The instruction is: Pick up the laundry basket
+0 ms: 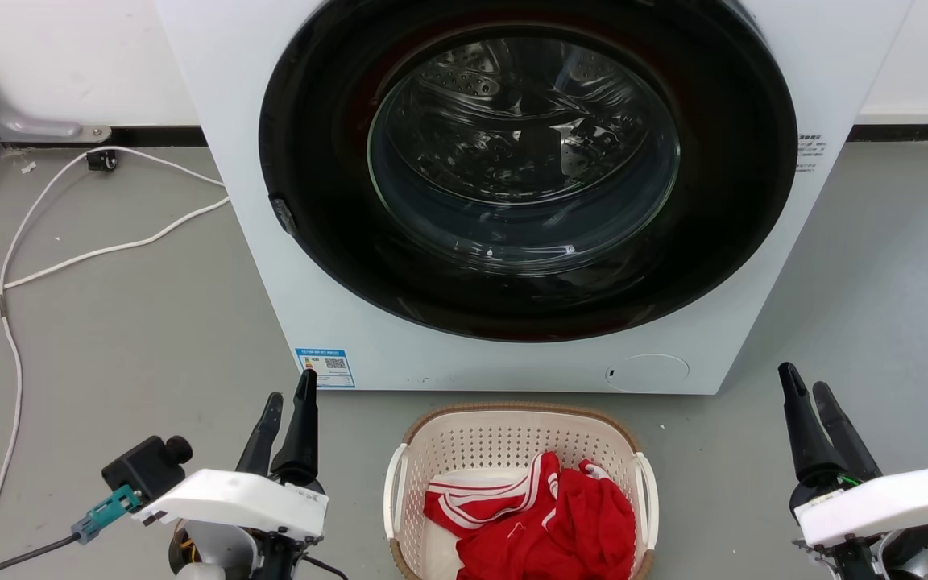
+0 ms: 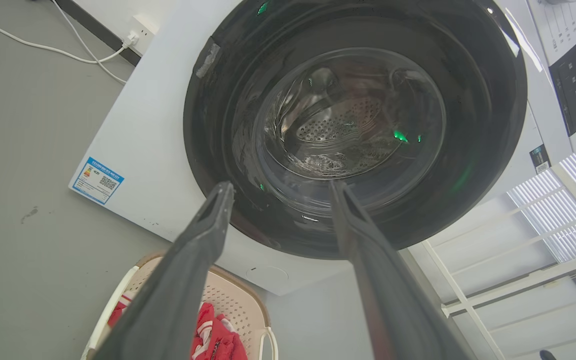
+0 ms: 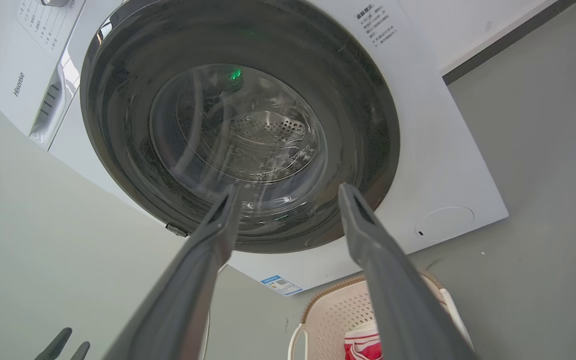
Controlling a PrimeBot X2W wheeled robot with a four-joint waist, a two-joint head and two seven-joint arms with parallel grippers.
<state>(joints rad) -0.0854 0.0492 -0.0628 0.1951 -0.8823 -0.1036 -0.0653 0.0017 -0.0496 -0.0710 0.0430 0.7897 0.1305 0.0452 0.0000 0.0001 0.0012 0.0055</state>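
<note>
- Basket (image 1: 504,443) stands on the grey floor (image 1: 134,338), centred just before the washer (image 1: 271,266). A narrow strip of floor separates it from the washer's lower front edge. Its near end is cut off by the bottom of the head view.
- Left gripper (image 1: 290,391) is off the basket's left side and right gripper (image 1: 804,380) is well off its right. Neither touches it, and there is open floor on both sides.
- Left gripper: jaws apart, nothing between them. Right gripper: jaws apart, nothing between them.
- Basket is cream perforated plastic, a rounded rectangle, with a brown woven-look rim (image 1: 512,408) and 2 smooth white handles (image 1: 394,491), 1 on each side.
- A red garment (image 1: 585,524) with white stripes lies crumpled inside, towards the near right.
- Washer has a flat white front and a round glossy black door ring around a clear glass bowl, with a perforated metal drum behind the glass.
- A white cable (image 1: 69,259) loops over the floor at far left, well apart from the basket.
</note>
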